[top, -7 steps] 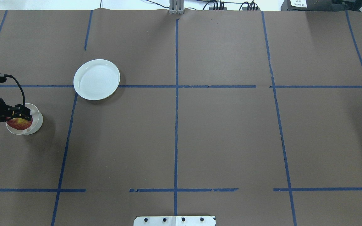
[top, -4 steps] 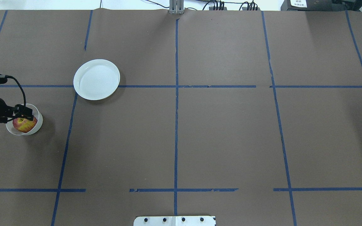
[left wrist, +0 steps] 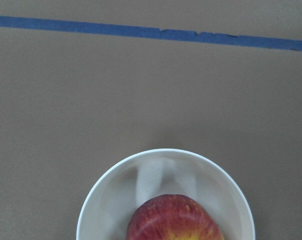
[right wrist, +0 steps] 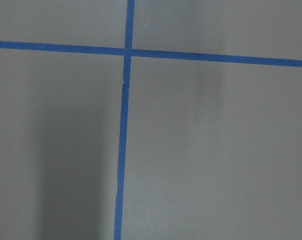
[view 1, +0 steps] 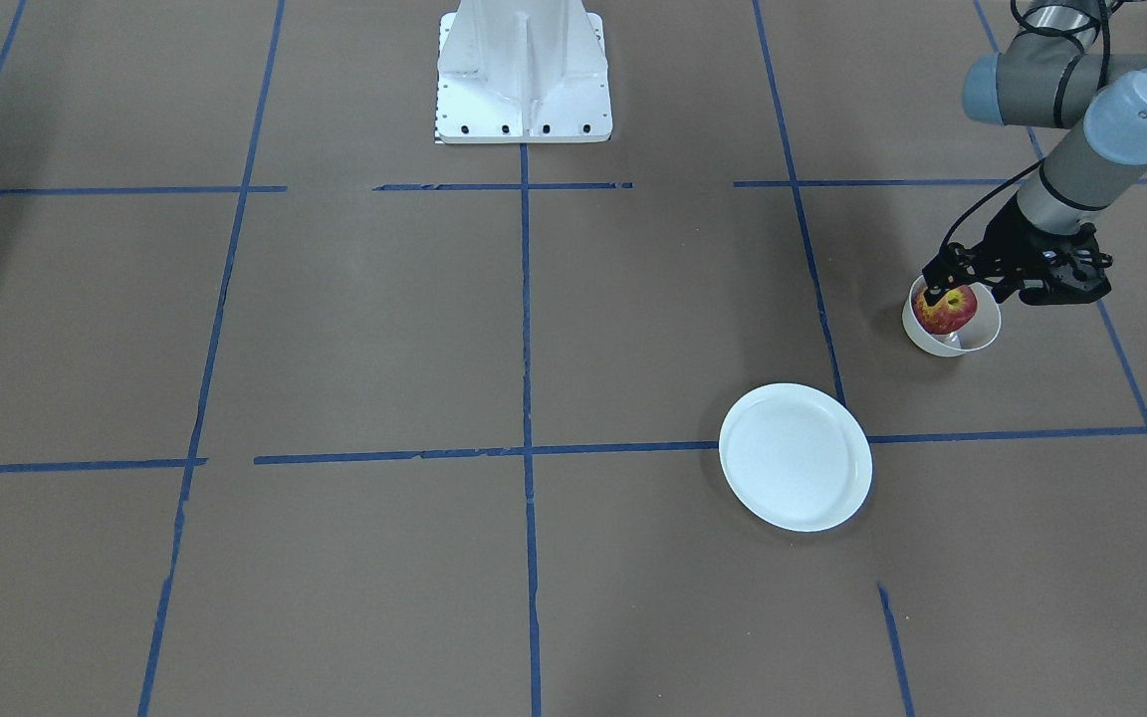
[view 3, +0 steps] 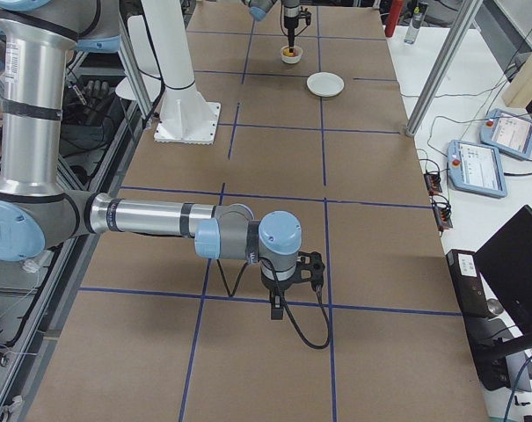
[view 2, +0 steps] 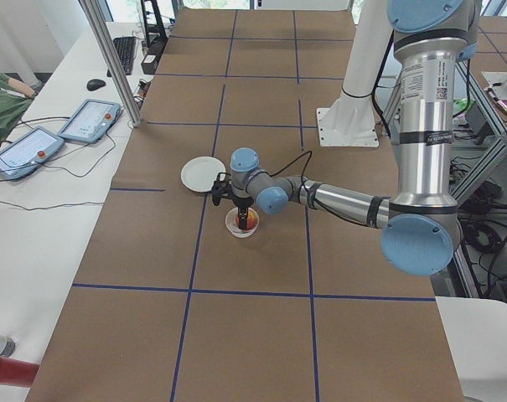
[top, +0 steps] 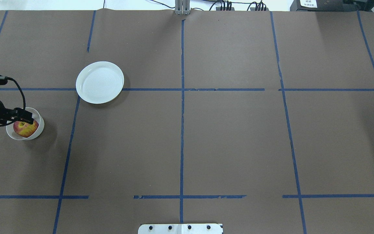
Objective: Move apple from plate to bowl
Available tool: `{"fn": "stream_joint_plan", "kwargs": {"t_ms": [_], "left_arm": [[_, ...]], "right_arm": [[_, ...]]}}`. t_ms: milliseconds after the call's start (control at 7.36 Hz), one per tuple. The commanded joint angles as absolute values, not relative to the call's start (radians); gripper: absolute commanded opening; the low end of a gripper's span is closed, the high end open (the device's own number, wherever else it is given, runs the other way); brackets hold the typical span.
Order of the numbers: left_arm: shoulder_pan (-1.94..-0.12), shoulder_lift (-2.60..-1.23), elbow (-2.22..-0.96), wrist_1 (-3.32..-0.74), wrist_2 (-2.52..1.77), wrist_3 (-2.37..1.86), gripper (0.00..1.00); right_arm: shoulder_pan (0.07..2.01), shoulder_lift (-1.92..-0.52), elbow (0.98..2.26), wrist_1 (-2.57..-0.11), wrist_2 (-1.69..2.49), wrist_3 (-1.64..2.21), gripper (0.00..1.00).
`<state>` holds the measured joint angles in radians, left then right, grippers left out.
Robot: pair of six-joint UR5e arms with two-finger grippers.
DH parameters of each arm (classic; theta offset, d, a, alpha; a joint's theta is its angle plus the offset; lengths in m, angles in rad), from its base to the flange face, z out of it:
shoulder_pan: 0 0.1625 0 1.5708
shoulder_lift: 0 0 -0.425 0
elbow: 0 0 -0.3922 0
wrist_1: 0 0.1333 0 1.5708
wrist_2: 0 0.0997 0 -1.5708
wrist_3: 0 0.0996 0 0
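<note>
At the far left of the overhead view the left claw (top: pixel 26 117) hangs over the bowl's (top: pixel 10 134) far rim, its fingers spread and gripping nothing; a second ago it held the apple (top: pixel 26 129) pinched and raised above the bowl, and half a second ago the fruit was already down; since then the claw has risen slightly. The apple now sits inside the bowl, stem dimple upward, filling most of it; the left wrist view shows it resting low against the cream wall with no finger beside it. Further right, well apart from the bowl, the plate (top: pixel 100 82) lies bare on the desk (top: pixel 226 136), straddling a blue tape line (top: pixel 193 89). The right claw (view 3: pixel 279 303) shows only in the side view, parked over the desk far from both dishes; I cannot tell whether it is spread or pressed together. Judging by this, the transfer looks done; what remains is for the left arm to lift clear without nudging the thin-walled bowl.
</note>
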<state>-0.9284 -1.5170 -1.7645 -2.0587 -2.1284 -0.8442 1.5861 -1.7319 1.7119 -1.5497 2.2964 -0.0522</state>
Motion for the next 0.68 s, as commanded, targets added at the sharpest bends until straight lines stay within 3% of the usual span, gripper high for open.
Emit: {"fn": "stream_joint_plan", "kwargs": {"t_ms": [0, 543], "left_arm": [[-1.067, -1.526, -1.773, -1.946, -2.132, -0.549, 0.99], [-1.465, -1.548, -1.773, -1.604, -2.322, -0.025, 1.00]], "right_arm": [[1.586, -1.732, 1.712, -1.549, 2.296, -0.052, 1.00], [1.586, -1.732, 1.712, -1.549, 2.296, -0.052, 1.00]]}}
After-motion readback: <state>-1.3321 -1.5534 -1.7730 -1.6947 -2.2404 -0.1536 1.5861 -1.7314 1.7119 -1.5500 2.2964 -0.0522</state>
